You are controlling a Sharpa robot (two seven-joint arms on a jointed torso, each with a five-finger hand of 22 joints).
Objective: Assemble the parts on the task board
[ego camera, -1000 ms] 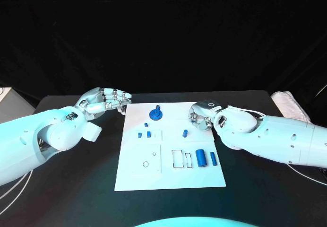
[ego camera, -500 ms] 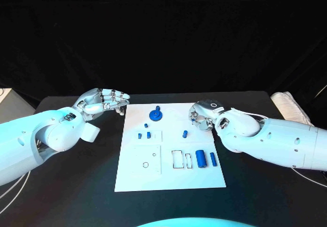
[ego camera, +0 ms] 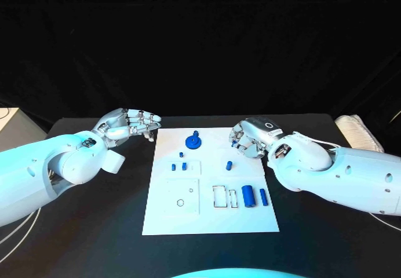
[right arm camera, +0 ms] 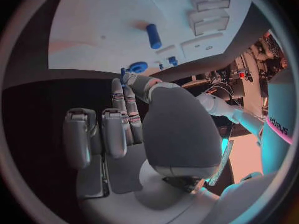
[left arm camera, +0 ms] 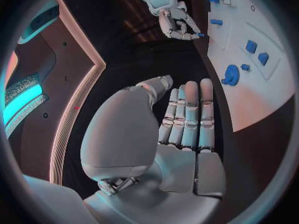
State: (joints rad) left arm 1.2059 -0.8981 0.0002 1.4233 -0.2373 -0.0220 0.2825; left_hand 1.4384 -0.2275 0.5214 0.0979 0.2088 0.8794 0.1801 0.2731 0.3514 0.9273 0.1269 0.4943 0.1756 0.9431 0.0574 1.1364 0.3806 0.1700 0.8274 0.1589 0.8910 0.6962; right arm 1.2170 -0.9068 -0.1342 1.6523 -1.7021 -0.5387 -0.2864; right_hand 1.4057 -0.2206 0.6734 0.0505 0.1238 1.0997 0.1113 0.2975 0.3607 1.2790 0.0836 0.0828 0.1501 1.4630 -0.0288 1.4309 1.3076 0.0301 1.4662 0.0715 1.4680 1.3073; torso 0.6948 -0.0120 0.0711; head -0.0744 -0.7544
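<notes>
White board [ego camera: 209, 214] lies mid-table with blue parts [ego camera: 247, 194] on it. Left robot hand [ego camera: 127, 124] sits off its far-left corner, fingers nearly straight; right robot hand [ego camera: 251, 139] hangs over its far-right edge. Left wrist view: fingers [left arm camera: 190, 117] straight together, holding nothing. Right wrist view: fingers [right arm camera: 115, 129] bent, holding a small blue part. Best to reach slowly for one part.

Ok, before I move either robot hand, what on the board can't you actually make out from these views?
- Head view: the right robot hand overhangs the white board's far right corner; whatever lies under it is hidden.
- Head view: the small blue pieces are too small to tell whether they stand in holes or lie loose.
- Right wrist view: the blue gear is partly hidden behind that hand's fingers.
- Left wrist view: the board's near end is cut off by the circle's rim.
</notes>
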